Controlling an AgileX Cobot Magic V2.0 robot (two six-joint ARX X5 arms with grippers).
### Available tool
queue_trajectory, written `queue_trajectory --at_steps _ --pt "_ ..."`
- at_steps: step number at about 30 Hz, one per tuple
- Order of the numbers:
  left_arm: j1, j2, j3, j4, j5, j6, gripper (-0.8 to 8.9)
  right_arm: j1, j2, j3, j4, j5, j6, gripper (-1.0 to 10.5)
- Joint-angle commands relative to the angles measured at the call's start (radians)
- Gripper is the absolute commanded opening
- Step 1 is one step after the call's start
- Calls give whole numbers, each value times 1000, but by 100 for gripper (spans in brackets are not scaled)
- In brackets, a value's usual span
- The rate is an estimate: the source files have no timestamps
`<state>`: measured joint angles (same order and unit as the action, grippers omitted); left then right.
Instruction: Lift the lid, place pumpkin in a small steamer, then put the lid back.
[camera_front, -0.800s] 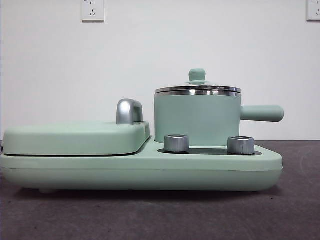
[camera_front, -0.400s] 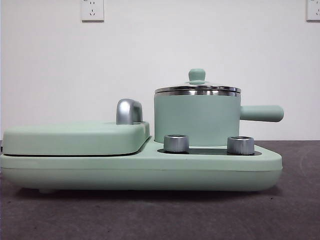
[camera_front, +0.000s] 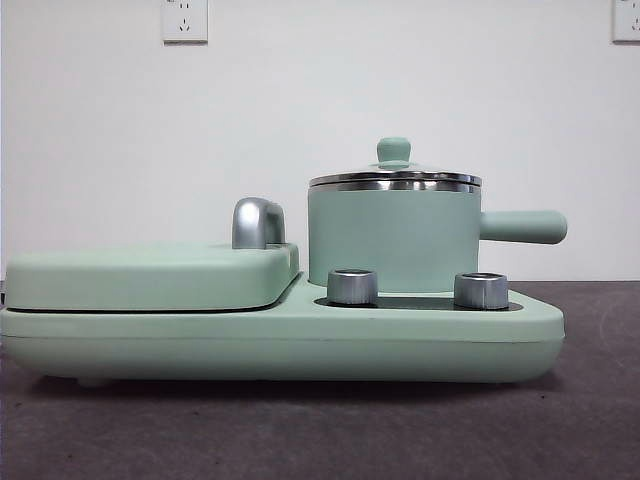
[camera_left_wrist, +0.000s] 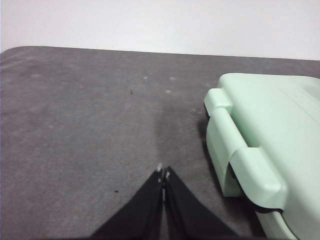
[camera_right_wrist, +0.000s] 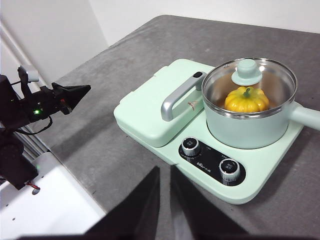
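**Pumpkin in the pot, lid on, both arms back**

The pumpkin (camera_right_wrist: 246, 99) sits inside the small steamer (camera_front: 393, 238), seen through the clear glass from the right wrist view. The lid (camera_front: 395, 177) rests flat on the steamer's steel rim, its mint-green knob upright on top. The steamer stands on the right part of the long green base (camera_front: 290, 345), its straight handle pointing to the right in the front view. Two silver knobs (camera_front: 353, 286) stand on the base just in front of the pot. To the left lies the wide flat griddle cover (camera_front: 150, 275), shut, with a curved silver handle (camera_front: 258, 222) at its right end beside the pot.

Neither gripper touches anything. The left gripper (camera_left_wrist: 163, 172) hangs over the bare grey table (camera_left_wrist: 90, 130) to one side of the base — its two black jaws are pressed together with nothing between them. The right gripper (camera_right_wrist: 165, 175) is held high and back from the appliance, looking down on it from the near side; its jaws stand a narrow slit apart and hold nothing. In that same view the other arm shows at the far left, apart from the base.
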<state>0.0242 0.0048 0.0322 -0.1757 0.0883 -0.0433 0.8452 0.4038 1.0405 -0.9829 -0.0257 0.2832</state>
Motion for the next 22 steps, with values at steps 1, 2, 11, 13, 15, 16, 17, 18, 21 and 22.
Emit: queue_trajectory --at_steps 1,2,11,13,15,16,17,18,21,22 --pt "2 -2 -19 -8 -3 13 6 9 6 8 11 0 -7 30" --pt "2 -2 -19 -8 -3 13 6 9 6 8 11 0 -7 30" --pt "2 -2 -19 -8 -3 13 6 9 6 8 11 0 -7 30" --pt "2 -2 -19 -8 -3 13 6 9 6 8 11 0 -7 30" --pt "2 -2 -19 -8 -3 13 6 9 6 8 11 0 -7 30" --pt "2 -2 -19 -8 -3 13 6 9 6 8 11 0 -7 30" --pt "2 -2 -19 -8 -3 13 6 9 6 8 11 0 -7 30" --pt "2 -2 -19 -8 -3 13 6 9 6 8 11 0 -7 30" --pt "2 -2 -19 -8 -3 13 6 9 5 5 17 0 -6 30" --pt "2 -2 -19 -8 -3 13 6 2 3 -7 31 7 -7 30"
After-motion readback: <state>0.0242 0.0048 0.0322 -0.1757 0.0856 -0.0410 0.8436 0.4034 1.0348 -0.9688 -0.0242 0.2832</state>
